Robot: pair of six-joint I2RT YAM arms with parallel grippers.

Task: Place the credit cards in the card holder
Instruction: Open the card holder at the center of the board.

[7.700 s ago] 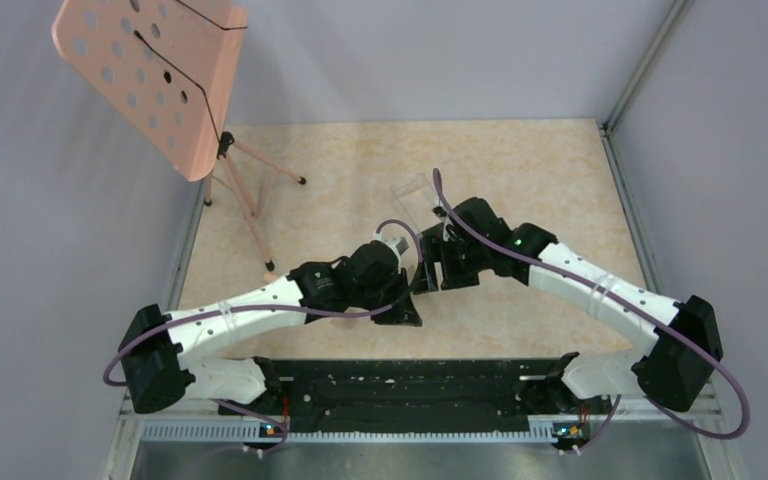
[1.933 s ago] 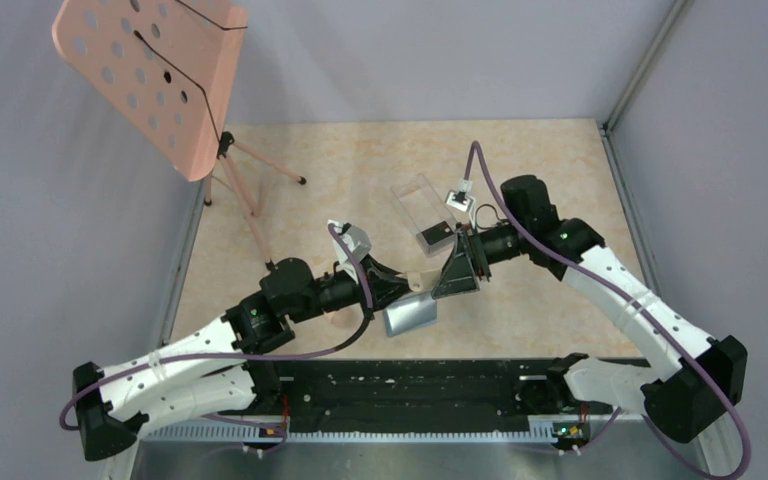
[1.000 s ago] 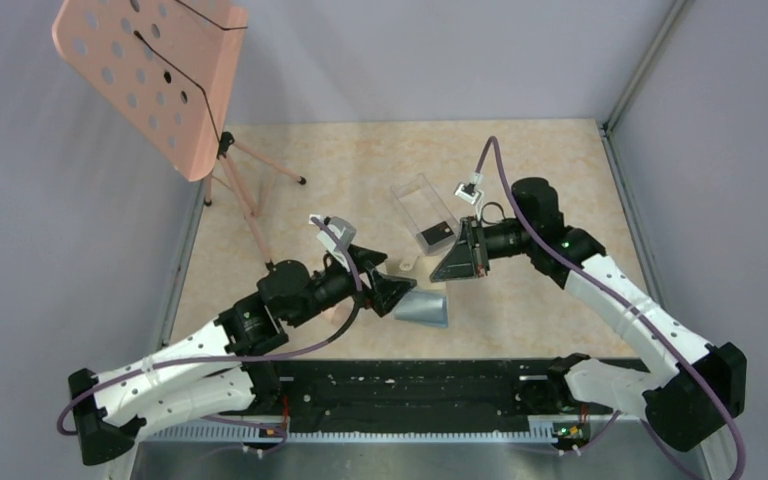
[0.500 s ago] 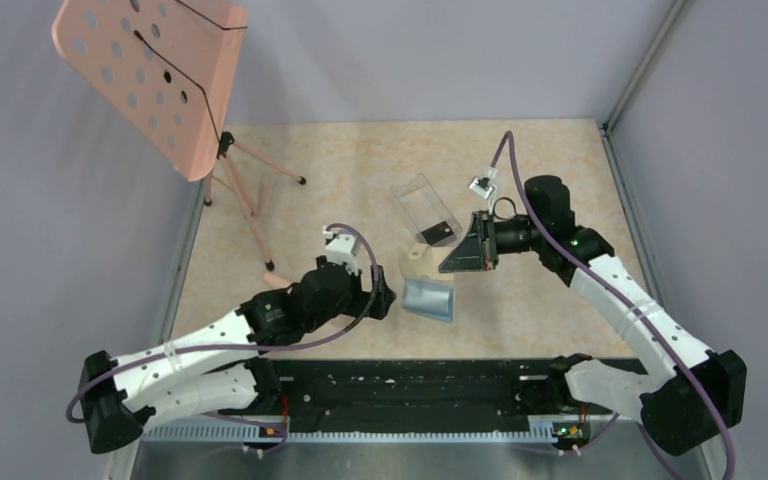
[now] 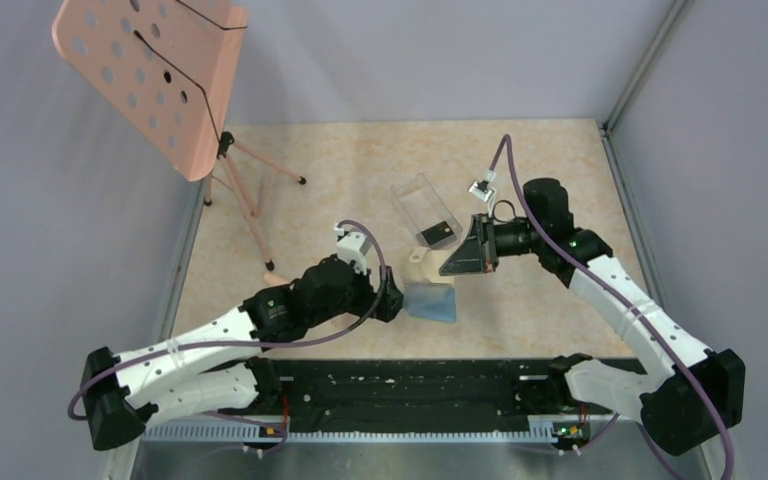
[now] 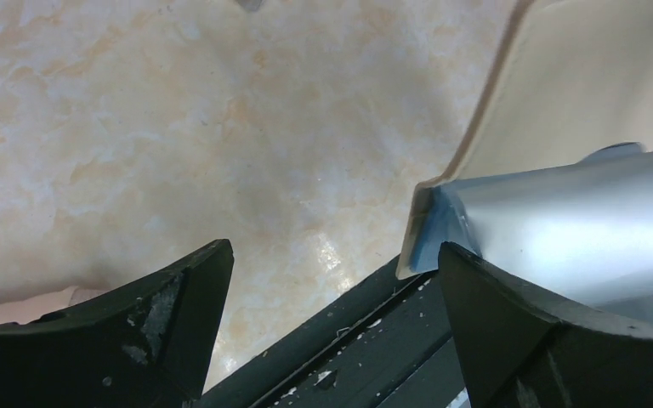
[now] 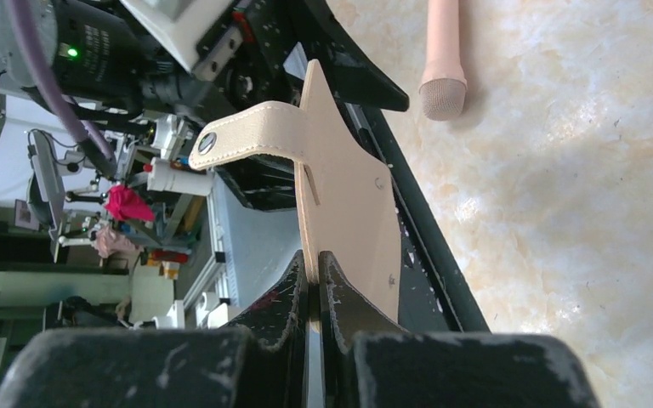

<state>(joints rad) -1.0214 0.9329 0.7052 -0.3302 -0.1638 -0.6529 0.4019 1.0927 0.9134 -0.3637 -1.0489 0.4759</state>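
Observation:
The card holder (image 5: 430, 301) hangs half open at mid-table, blue-grey face toward the camera and its tan flap (image 5: 418, 260) raised. My right gripper (image 5: 452, 266) is shut on that tan flap (image 7: 344, 191), jaws pinched at its edge (image 7: 315, 265). My left gripper (image 5: 392, 298) is open at the holder's left edge. In the left wrist view the blue-grey corner (image 6: 442, 221) sits just above the right finger (image 6: 519, 331), with the gap (image 6: 332, 293) bare. One dark credit card (image 5: 438, 235) lies in the near end of a clear box (image 5: 418, 200).
A pink perforated stand (image 5: 150, 75) on thin legs occupies the far left, and one foot (image 7: 442, 81) rests well left of the holder. The black rail (image 5: 410, 385) runs along the near edge. Grey walls close in the marble tabletop (image 5: 360, 170).
My left gripper has swung slightly up and left to the holder's left edge, opening. The holder has turned flatter, showing more blue-grey face. The right gripper has risen and closed, now pinching the flap.

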